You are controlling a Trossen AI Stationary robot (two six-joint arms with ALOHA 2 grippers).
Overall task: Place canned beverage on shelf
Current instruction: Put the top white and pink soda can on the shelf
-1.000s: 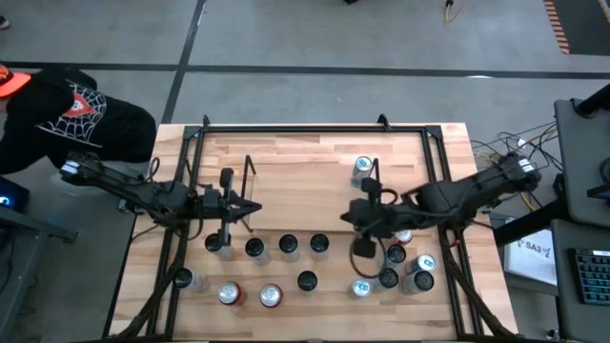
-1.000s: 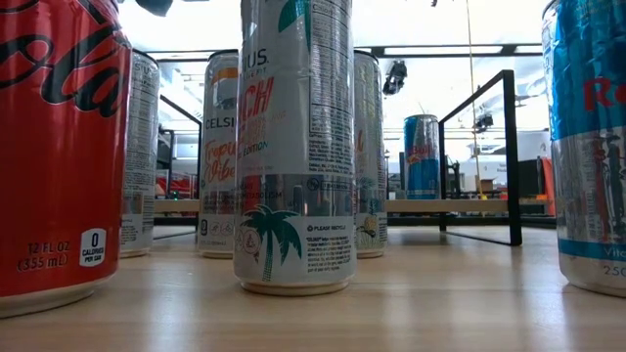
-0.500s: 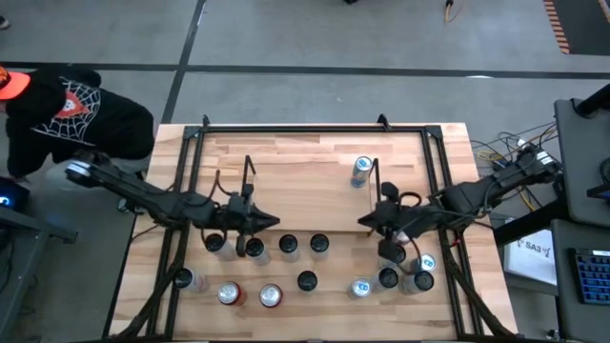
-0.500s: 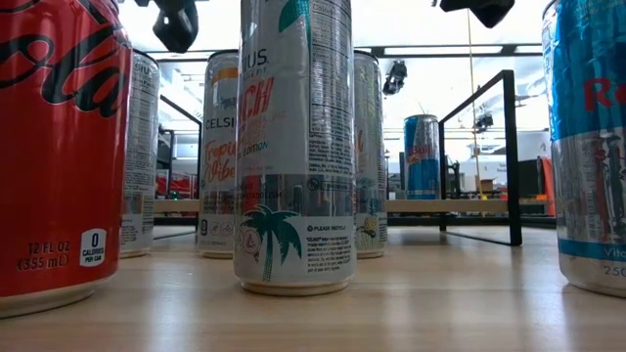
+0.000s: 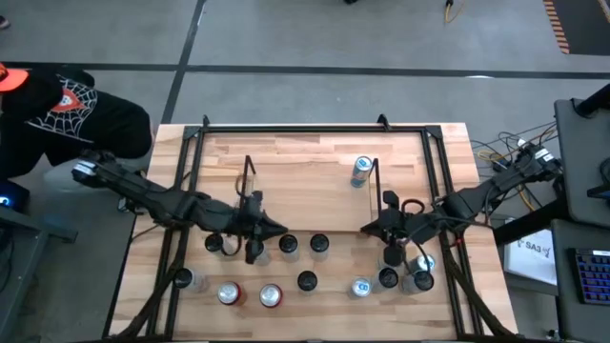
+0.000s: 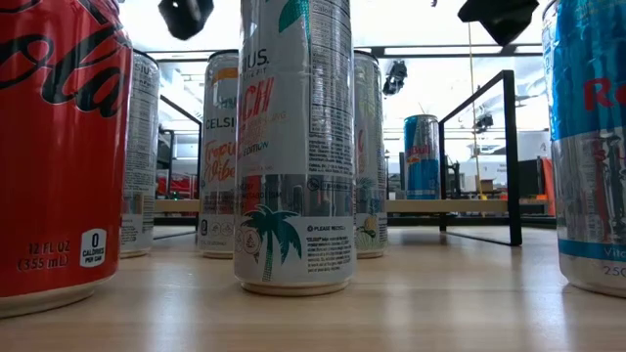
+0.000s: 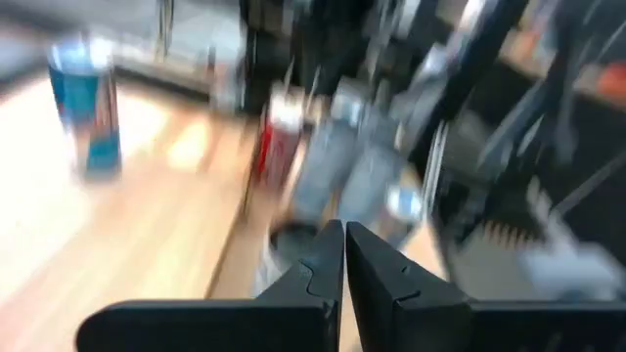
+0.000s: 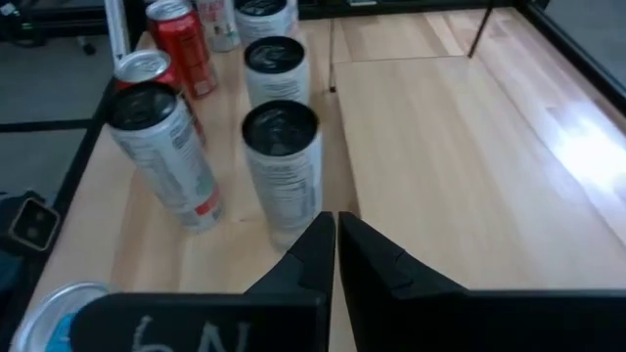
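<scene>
Both arms hung over the table (image 5: 286,157), empty. The left gripper (image 5: 278,227) had its fingers pressed together, nothing between them, above the row of dark-topped cans (image 5: 288,245) along the shelf's near edge. The right gripper (image 5: 366,229) was likewise closed on nothing, just beside the can cluster (image 5: 405,272) at the table's right front. The shelf (image 5: 310,191) sat mid-table, one blue can (image 5: 360,170) standing on it by the right end frame. A person (image 5: 67,114) in black stood at the far left corner.
</scene>
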